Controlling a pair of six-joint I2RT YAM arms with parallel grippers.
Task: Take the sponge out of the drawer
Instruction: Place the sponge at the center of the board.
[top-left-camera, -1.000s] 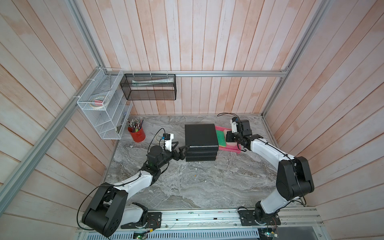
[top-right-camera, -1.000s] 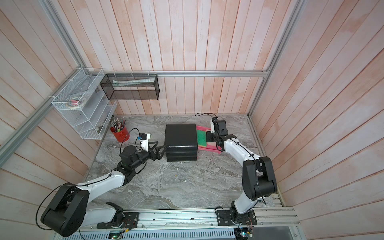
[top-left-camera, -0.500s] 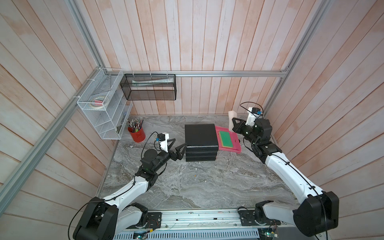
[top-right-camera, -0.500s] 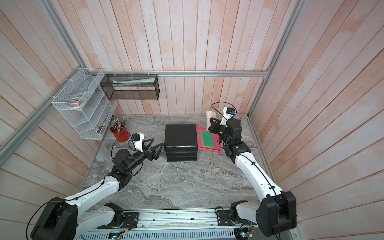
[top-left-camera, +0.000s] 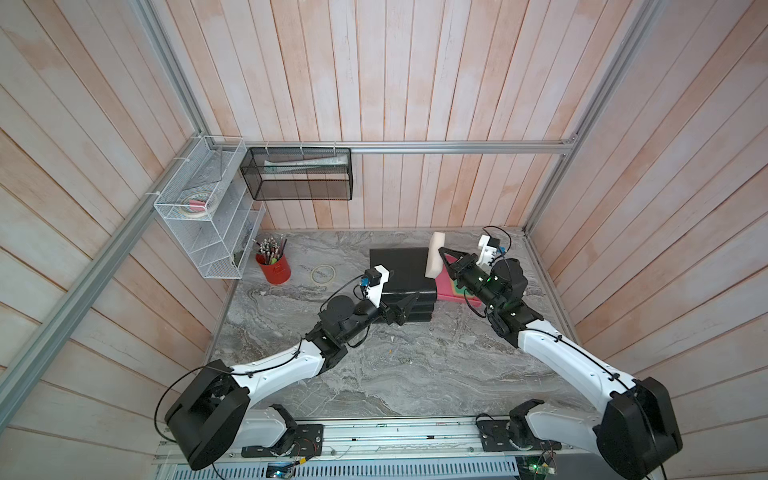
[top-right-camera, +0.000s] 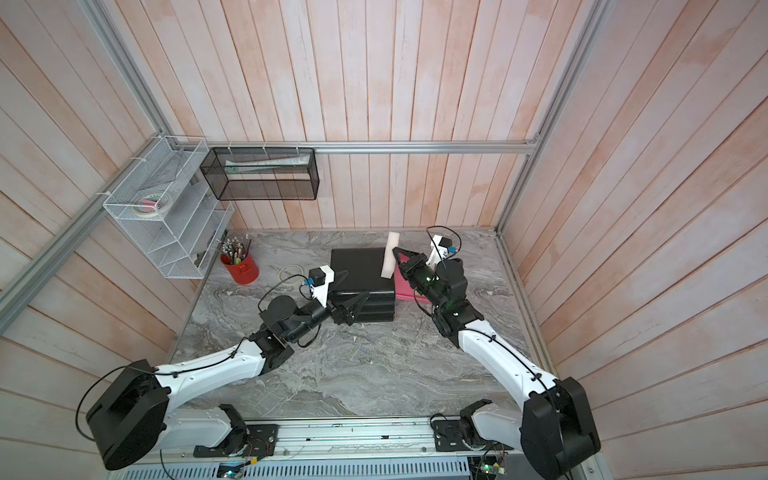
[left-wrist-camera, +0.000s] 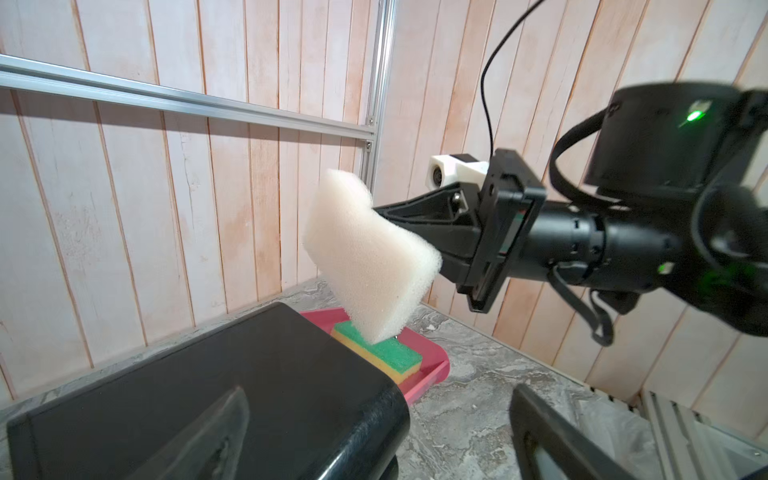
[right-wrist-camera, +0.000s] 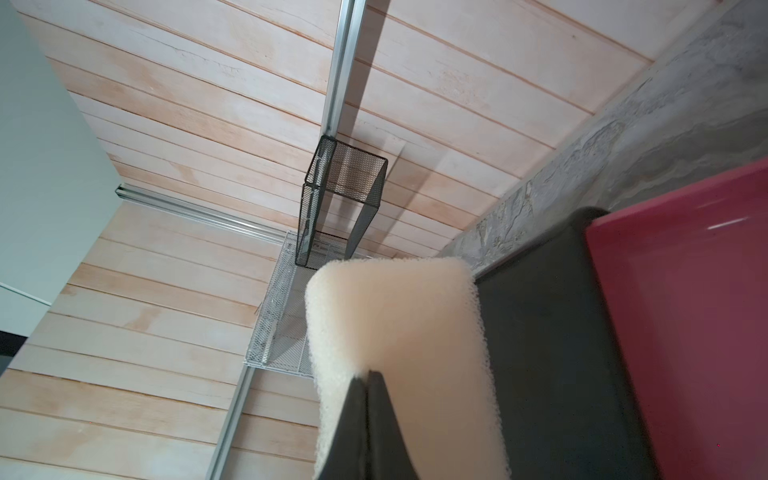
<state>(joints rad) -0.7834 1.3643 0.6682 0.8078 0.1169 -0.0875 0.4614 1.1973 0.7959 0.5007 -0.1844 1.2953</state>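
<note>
The right gripper (top-left-camera: 441, 250) is pinched shut on one edge of the white sponge (top-left-camera: 435, 262), holding it in the air over the open pink drawer (top-left-camera: 452, 292), just right of the black box. It looks light and squashy; a deeper pinch would hold surer. The left gripper (top-right-camera: 350, 287) gapes, empty.

Right wrist view: the white foam sponge (right-wrist-camera: 395, 332) runs out of view, the right gripper (right-wrist-camera: 368, 376) has its tips sunk into it, and the pink plastic drawer tray (right-wrist-camera: 685, 311) is cut off at the edge. Left wrist view: the left gripper (left-wrist-camera: 378, 390) shows only two blurred dark fingers, both cropped. The green-and-yellow sponge (left-wrist-camera: 386, 353) sits half hidden behind the white one. In a top view, the sticks in the red round cup (top-left-camera: 273, 270) are too small to tell apart.
</note>
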